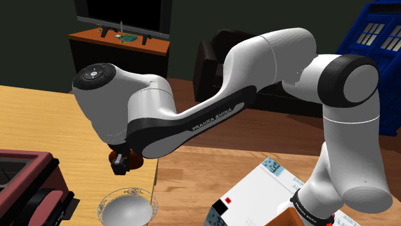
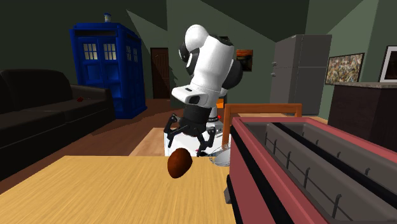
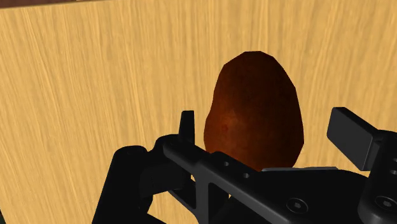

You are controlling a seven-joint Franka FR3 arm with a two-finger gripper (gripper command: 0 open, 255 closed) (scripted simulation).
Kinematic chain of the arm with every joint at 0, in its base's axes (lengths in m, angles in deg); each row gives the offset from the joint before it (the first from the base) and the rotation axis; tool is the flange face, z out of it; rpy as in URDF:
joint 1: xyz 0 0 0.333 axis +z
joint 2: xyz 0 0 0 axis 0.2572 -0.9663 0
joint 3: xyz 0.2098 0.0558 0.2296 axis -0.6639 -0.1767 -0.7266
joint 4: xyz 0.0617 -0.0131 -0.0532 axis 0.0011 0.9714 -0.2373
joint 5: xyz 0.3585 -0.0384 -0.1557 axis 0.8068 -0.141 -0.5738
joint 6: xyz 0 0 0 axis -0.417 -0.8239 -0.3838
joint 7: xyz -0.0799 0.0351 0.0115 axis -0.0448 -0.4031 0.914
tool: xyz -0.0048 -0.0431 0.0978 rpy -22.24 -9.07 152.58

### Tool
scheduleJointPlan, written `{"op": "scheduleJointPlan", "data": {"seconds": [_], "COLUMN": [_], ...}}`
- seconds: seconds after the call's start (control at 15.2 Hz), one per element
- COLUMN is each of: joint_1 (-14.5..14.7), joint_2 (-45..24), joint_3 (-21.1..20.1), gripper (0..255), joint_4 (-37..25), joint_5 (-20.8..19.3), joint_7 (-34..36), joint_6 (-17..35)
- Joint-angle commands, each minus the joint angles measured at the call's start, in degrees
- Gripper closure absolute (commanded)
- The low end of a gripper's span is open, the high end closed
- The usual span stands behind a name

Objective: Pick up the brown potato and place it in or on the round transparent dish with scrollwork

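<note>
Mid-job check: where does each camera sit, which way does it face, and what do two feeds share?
Shoulder view: beside the stand, looking down over the white arm toward the dish.
Second exterior view: low across the table, facing the arm, potato in front.
Wrist view: on the hand, looking along the open gripper at the potato.
Shared: the potato shows in second exterior and wrist views.
</note>
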Motion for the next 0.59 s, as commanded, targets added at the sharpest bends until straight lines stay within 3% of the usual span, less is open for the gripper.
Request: {"op": "scheduleJointPlan", "data": {"seconds": [0.0,0.53], "joint_1": [-0.18,-0.40], "joint_2": [-0.53,-1.27], "joint_3": [0.30,0.71], "gripper": [0,0], "joint_4": [0.75,1.48], "joint_5": [-0.50,-1.12], "joint_7": [0.32,0.68], "joint_6": [1.22,2.63]}}
